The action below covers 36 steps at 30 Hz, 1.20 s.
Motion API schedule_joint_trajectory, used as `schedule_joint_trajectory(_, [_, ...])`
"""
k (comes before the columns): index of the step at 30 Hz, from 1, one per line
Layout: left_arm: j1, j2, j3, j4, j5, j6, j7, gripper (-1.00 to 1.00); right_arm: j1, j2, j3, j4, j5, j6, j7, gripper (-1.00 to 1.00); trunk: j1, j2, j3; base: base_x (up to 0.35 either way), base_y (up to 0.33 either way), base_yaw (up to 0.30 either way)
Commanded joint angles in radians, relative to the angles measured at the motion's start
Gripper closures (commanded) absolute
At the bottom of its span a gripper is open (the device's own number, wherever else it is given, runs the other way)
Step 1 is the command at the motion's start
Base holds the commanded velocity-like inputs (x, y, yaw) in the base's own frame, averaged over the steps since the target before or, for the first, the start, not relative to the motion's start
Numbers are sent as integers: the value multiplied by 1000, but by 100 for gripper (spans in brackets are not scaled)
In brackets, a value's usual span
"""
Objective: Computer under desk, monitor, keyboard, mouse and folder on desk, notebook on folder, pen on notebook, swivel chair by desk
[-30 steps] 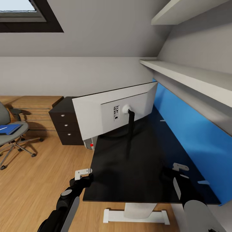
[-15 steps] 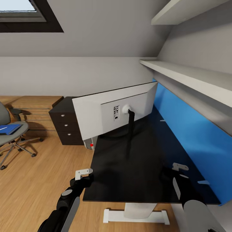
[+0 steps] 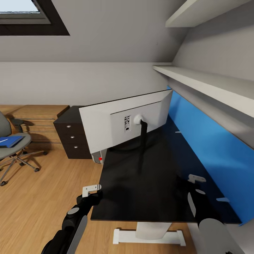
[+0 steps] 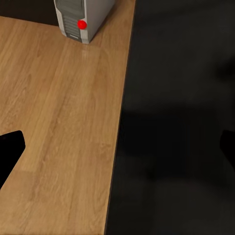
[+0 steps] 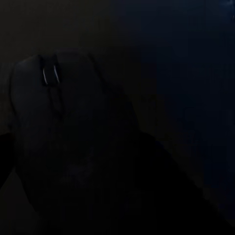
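The monitor (image 3: 125,123) is standing on the desk (image 3: 155,183), back toward the camera; the right gripper (image 3: 196,187) is hovering over the mouse (image 5: 58,132) (grip unclear); the left gripper (image 3: 91,191) is hanging open beside the desk edge; the computer (image 4: 81,17) is sitting on the floor

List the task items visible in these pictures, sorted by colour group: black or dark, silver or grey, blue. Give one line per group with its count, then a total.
Black or dark: 2: desk, mouse
Silver or grey: 3: computer, monitor, swivel chair
Blue: 1: folder
Total: 6
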Motion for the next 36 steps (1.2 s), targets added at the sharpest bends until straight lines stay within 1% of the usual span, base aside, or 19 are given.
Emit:
schedule_joint_trajectory(1, [-1, 0, -2, -1, 11, 3, 9, -100, 0, 9, -4, -20, 5, 1, 3, 100, 0, -1, -1, 0, 0, 0])
schedule_joint_trajectory(5, [-1, 0, -2, -2, 11, 2, 9, -100, 5, 35, -4, -79, 7, -2, 2, 100, 0, -1, -1, 0, 0, 0])
schedule_joint_trajectory(6, [-1, 0, -2, -3, 11, 2, 9, -100, 14, 45, -4, -103, 8, -2, 2, 100, 0, -1, -1, 0, 0, 0])
schedule_joint_trajectory(7, [-2, 0, -2, -3, 11, 2, 9, -100, 17, 48, -4, -112, 8, -2, 2, 100, 0, -1, -1, 0, 0, 0])
schedule_joint_trajectory(10, [-2, 0, -2, -4, 11, 1, 9, -100, 47, 68, -3, -169, 10, -1, 2, 100, 0, -1, -1, 0, 0, 0])
schedule_joint_trajectory(13, [-2, 0, -2, -4, 11, 1, 9, -100, 77, 98, -3, -230, 15, 1, 1, 100, 0, -1, -1, 0, 0, 0])
schedule_joint_trajectory(16, [-2, 0, -2, -5, 11, 0, 9, -100, 106, 126, -3, -281, 42, 1, 1, 100, 0, -1, -1, -78, 2, 0])
schedule_joint_trajectory(17, [-2, 0, -2, -5, 11, 0, 9, -100, 111, 132, -3, -289, 48, 1, 1, 100, 0, -1, -1, -170, 15, 0])
schedule_joint_trajectory(18, [-2, 0, -2, -5, 11, 0, 9, -100, 118, 143, -3, -304, 59, 1, 1, 100, 0, -1, -1, -225, 42, 0])
schedule_joint_trajectory(19, [-2, 0, -1, -5, 11, 0, 9, -100, 129, 160, -3, -324, 72, 2, 1, 100, 0, -1, -1, -275, 72, 0])
schedule_joint_trajectory(20, [-2, 0, -1, -5, 11, 0, 9, -100, 136, 169, -3, -332, 77, 2, 1, 100, 0, -1, -1, -294, 90, 0])
schedule_joint_trajectory(23, [-2, 0, -1, -5, 11, 0, 9, -100, 149, 169, -3, -343, 81, 4, 1, 100, 0, -1, -1, -304, 136, 0])
schedule_joint_trajectory(28, [-2, 0, -1, -5, 11, 0, 9, -100, 156, 169, -3, -342, 77, 7, 1, 100, 0, -1, -1, -273, 212, 0])
schedule_joint_trajectory(36, [-2, 3, 3, -6, 11, 0, 9, -100, 159, 169, 15, -330, 72, 15, 11, 100, 0, -1, -1, -25, 321, 37])
